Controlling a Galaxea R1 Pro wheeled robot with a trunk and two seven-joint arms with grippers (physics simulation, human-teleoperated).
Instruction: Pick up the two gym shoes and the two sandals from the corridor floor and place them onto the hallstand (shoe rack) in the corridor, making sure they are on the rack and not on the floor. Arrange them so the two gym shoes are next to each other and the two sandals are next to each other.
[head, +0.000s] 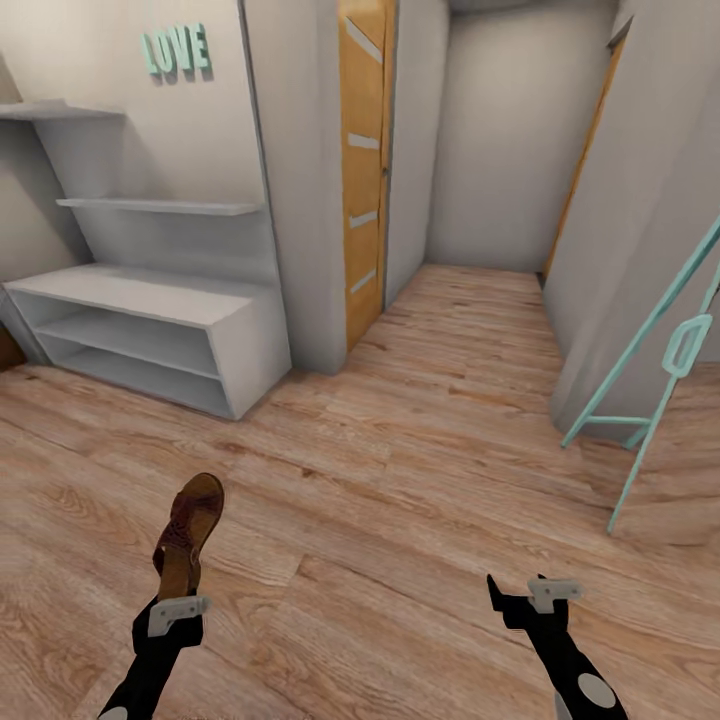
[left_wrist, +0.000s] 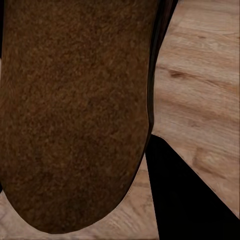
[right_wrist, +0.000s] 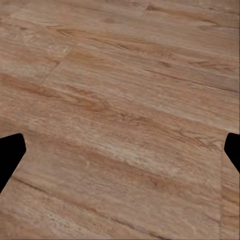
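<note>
Both arms are black with pale grey-white wrist brackets — the right arm (head: 575, 670) bears a grey oval patch.

The head view looks forward and down the corridor over the wood-plank floor (head: 420, 480), which the left wrist view, pressed against a sandal (left_wrist: 75, 110), and the right wrist view share close up.

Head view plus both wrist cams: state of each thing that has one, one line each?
left tool: shut on sandal
sandal: held off the floor, toe pointing up and forward, footbed showing
right tool: open, nothing between its fingers, above the corridor floor
hallstand: both shoe tiers and bench top bare, no shoes on it yet
orange door: closed
</note>
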